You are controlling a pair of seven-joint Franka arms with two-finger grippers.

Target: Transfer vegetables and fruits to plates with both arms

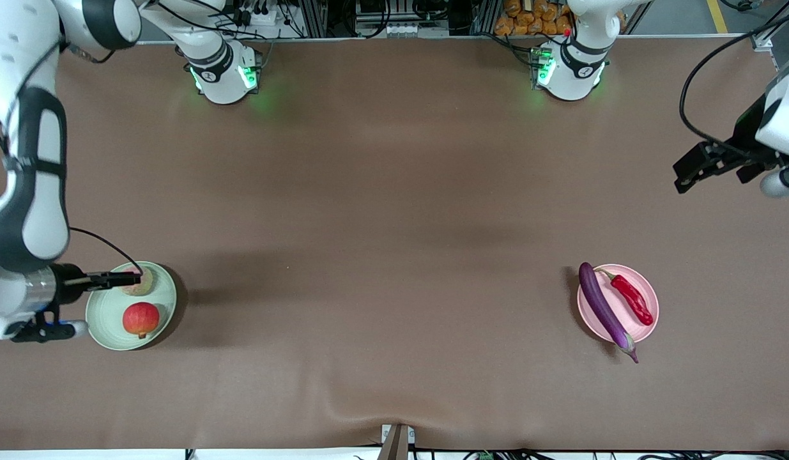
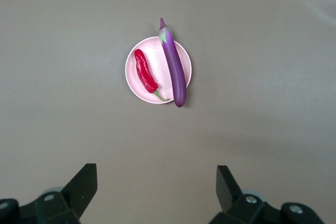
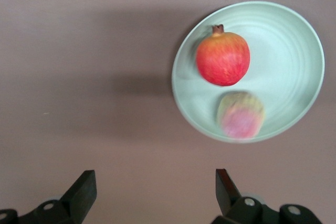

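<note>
The mint green plate (image 1: 107,314) at the right arm's end of the table holds a red-orange fruit (image 1: 140,319) and a pale green, pink-blushed fruit (image 1: 144,285). My right gripper (image 1: 124,278) hovers open and empty over that plate's rim; its wrist view shows the plate (image 3: 294,51), the red fruit (image 3: 223,59) and the blushed fruit (image 3: 240,115). The pink plate (image 1: 647,291) carries a red chili pepper (image 1: 632,298) and a purple eggplant (image 1: 604,310), which overhangs the rim. My left gripper (image 1: 688,171) hangs open and empty, high near the table's end.
The brown table mat stretches bare between the two plates. Both arm bases (image 1: 223,70) stand along the edge farthest from the front camera. In the left wrist view the pink plate (image 2: 160,51), chili (image 2: 145,72) and eggplant (image 2: 174,69) lie well ahead of the fingers.
</note>
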